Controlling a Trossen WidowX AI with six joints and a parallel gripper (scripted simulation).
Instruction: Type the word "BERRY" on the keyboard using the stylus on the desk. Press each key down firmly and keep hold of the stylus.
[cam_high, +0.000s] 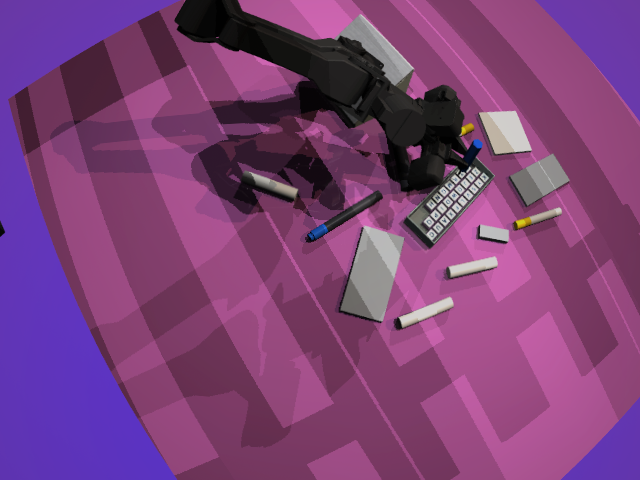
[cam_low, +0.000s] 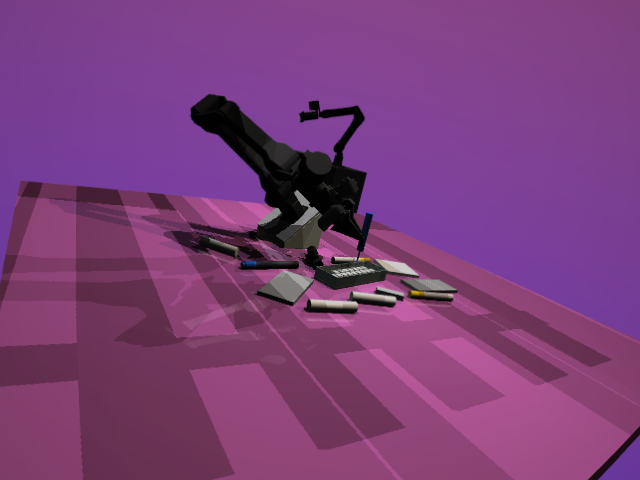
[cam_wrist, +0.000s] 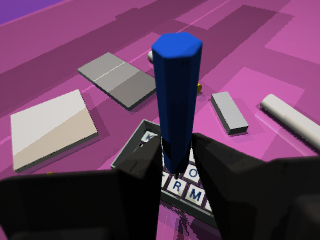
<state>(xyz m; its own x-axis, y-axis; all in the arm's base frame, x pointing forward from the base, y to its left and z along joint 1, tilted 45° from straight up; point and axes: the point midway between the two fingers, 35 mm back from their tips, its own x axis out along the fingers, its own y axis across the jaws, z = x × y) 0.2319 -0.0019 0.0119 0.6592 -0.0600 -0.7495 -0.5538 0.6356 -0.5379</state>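
My gripper (cam_high: 461, 161) (cam_low: 355, 223) (cam_wrist: 176, 141) is shut on the blue stylus (cam_high: 472, 148) (cam_low: 366, 229) (cam_wrist: 176, 95) and holds it nearly upright. The stylus tip points down at the end of the small dark keyboard (cam_high: 445, 207) (cam_low: 347, 273) (cam_wrist: 131, 148) that lies nearest the arm. In the wrist view the tip sits at the keys beside the one marked R. I cannot tell whether it touches a key. The fingers hide part of the keyboard.
A dark marker with a blue cap (cam_high: 343, 215) (cam_low: 268, 264) lies left of the keyboard. A grey slab (cam_high: 372, 273), several white cylinders (cam_high: 471, 267) (cam_high: 424, 312) (cam_high: 269, 186), a yellow-tipped pen (cam_high: 537, 218), a small grey block (cam_high: 493, 233) and two flat plates (cam_high: 538, 179) (cam_high: 504, 132) lie around it.
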